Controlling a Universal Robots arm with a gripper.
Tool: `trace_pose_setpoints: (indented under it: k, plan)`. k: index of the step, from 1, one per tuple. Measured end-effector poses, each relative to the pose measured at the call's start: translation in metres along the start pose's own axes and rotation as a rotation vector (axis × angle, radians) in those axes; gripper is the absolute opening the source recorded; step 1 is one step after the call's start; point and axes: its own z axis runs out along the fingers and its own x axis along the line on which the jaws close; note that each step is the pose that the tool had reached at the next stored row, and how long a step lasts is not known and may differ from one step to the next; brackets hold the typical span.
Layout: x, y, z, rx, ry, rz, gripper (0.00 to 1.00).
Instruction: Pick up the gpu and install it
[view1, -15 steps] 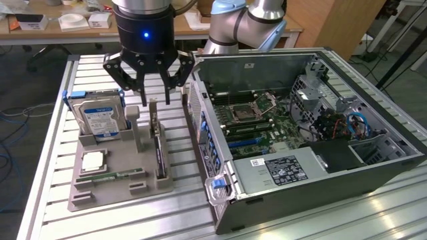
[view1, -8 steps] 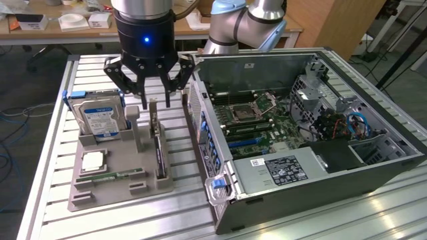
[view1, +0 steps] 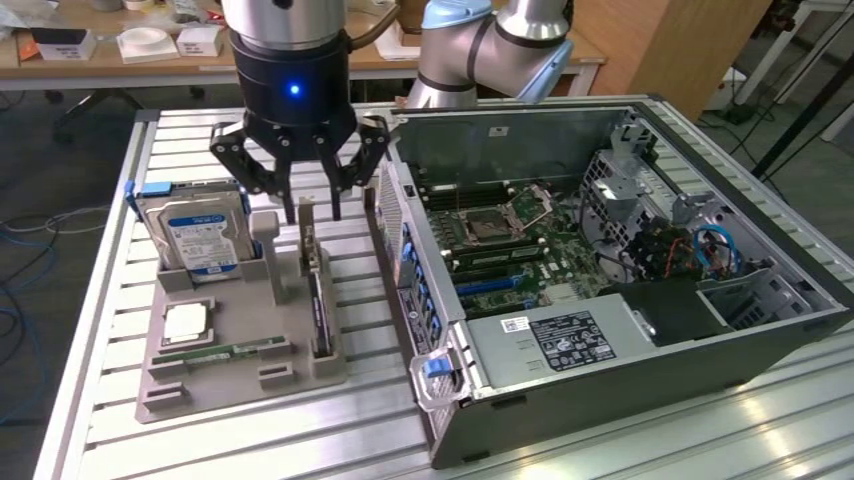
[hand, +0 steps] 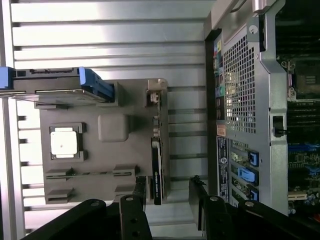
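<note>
Gpu (view1: 319, 310) not yet picked up or installed.
My claw (view1: 304, 198) hangs part open and empty just above it; nothing grasped so far.

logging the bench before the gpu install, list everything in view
gpu: 1, green-black, on edge in the tray
hard drive: 1, silver, blue-white label, upright in the tray
cpu: 1, silver, flat in the tray
ram stick: 1, green, flat in the tray
tray: 1, grey, on the table
case: 1, dark, open, beside the tray
table: 1, silver, slatted
gripper: 1, black, open, above the gpu
arm: 1, grey-blue, behind the case
</note>
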Motion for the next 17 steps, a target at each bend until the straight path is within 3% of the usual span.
trace_pose_setpoints:
  k: [17]
  plan:
    - [0.000, -0.0012, 0.0133, 0.0000, -0.0009, 0.000, 0.47]
